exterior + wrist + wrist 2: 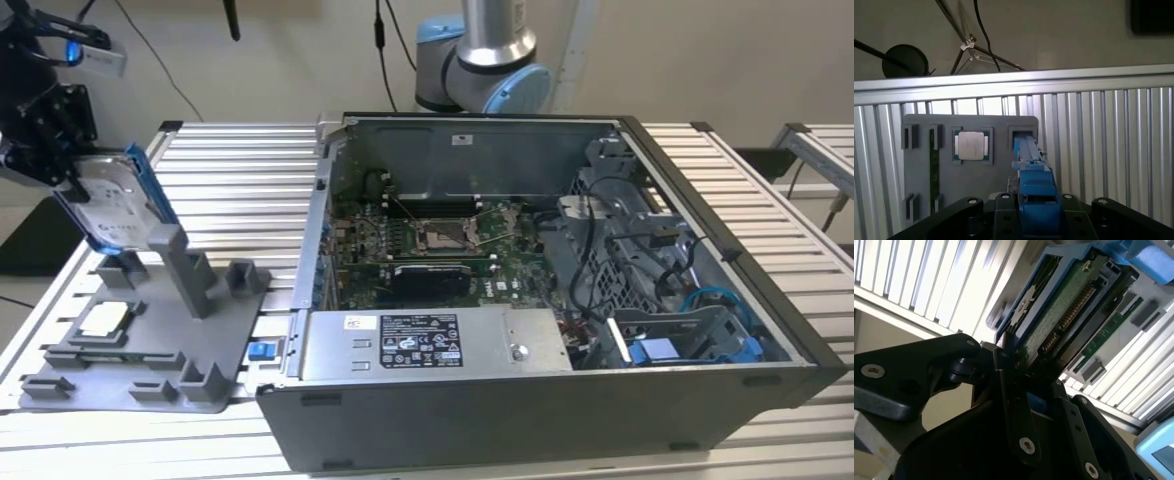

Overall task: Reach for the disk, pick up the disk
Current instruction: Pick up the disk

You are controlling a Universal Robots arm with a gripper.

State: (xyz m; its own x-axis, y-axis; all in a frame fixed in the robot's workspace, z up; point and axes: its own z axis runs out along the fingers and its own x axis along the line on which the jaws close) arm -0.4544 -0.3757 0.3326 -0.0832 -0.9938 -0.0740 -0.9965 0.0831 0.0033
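Disk [110,205] stands on edge over the grey holder tray [147,370] at the exterior view's left, under the claw [78,180]. A straight upward lift with the disk upright should stop the bracket snagging the tray's posts. In the second wrist view, the claw [1026,371] is clamped narrowly on the disk's [1054,325] blue-framed edge. In the first wrist view, the disk [1031,165] sits between the jaws, near a processor chip [972,146].
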